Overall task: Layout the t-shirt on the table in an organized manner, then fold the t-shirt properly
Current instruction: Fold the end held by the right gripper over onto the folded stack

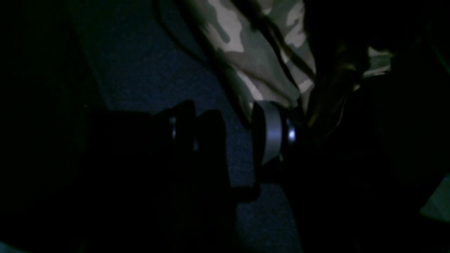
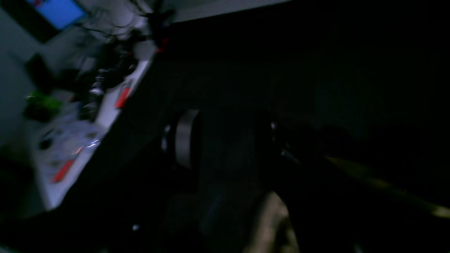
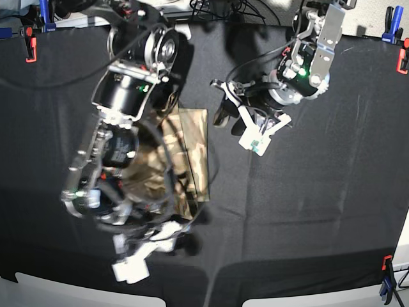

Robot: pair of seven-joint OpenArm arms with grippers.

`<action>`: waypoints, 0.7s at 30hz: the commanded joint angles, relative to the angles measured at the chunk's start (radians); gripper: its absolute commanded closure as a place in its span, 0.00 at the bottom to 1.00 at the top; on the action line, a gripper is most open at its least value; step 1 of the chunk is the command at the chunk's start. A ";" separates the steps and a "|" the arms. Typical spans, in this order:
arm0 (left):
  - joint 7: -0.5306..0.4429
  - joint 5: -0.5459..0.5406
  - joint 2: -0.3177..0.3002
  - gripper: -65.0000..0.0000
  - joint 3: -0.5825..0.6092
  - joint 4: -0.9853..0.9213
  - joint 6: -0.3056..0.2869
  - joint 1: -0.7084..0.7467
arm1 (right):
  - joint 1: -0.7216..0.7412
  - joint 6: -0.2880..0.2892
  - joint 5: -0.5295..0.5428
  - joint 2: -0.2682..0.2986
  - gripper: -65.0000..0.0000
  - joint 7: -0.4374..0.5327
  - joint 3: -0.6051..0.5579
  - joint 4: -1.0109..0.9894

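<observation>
Now the right hand (image 3: 148,251) moves well above the black bench (image 3: 319,211), its fingers apart and holding nothing. Next comes the camo t-shirt (image 3: 192,147), lying as a wide, loosely folded heap, partly hidden under that arm. It looks soft, light and floppy. I think it is best pinched at a corner, through every layer. The left hand (image 3: 241,126) waits just beside it, fingers apart too.

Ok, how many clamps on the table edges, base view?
5: top-left blue clamp, top-left red clamp, top-right blue clamp, top-right red clamp, bottom-right clamp. Others may be hidden.
</observation>
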 commanded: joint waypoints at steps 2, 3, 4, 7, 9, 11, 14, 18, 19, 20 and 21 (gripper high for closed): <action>-0.020 -0.009 0.002 0.62 -0.001 0.019 -0.003 -0.011 | 0.030 -0.001 -0.015 0.040 0.63 -0.007 0.022 0.040; -0.021 -0.009 0.002 0.62 -0.001 0.019 -0.003 -0.011 | 0.029 -0.021 -0.029 0.066 0.63 -0.012 0.037 0.043; -0.021 -0.009 0.003 0.62 -0.001 0.019 -0.003 -0.011 | 0.027 -0.032 -0.043 0.094 0.63 -0.012 0.055 0.043; -0.021 -0.009 0.003 0.62 -0.001 0.019 -0.003 -0.011 | -0.002 -0.076 -0.078 0.171 0.63 -0.012 0.111 0.043; -0.021 -0.010 0.003 0.62 -0.001 0.019 -0.003 -0.011 | -0.043 -0.085 -0.077 0.216 0.63 -0.012 0.139 0.043; -0.023 -0.010 0.003 0.62 -0.001 0.019 -0.003 -0.011 | -0.101 -0.085 -0.062 0.251 0.63 -0.012 0.145 0.043; -0.028 -0.010 0.003 0.62 -0.001 0.019 -0.003 -0.011 | -0.180 -0.081 -0.062 0.262 0.63 -0.012 0.142 0.043; -0.028 -0.010 0.003 0.62 -0.001 0.019 -0.003 -0.011 | -0.237 -0.075 -0.062 0.230 0.63 -0.011 0.142 0.043; -0.028 -0.010 0.003 0.62 -0.001 0.019 -0.003 -0.011 | -0.241 -0.075 -0.053 0.214 0.63 -0.011 0.142 0.043; -0.028 -0.010 0.003 0.62 -0.001 0.019 -0.003 -0.011 | -0.242 -0.072 -0.027 0.197 0.63 -0.011 0.142 0.043; -0.028 -0.010 0.003 0.62 -0.001 0.019 -0.003 -0.011 | -0.242 -0.063 0.013 0.179 0.63 -0.012 0.142 0.043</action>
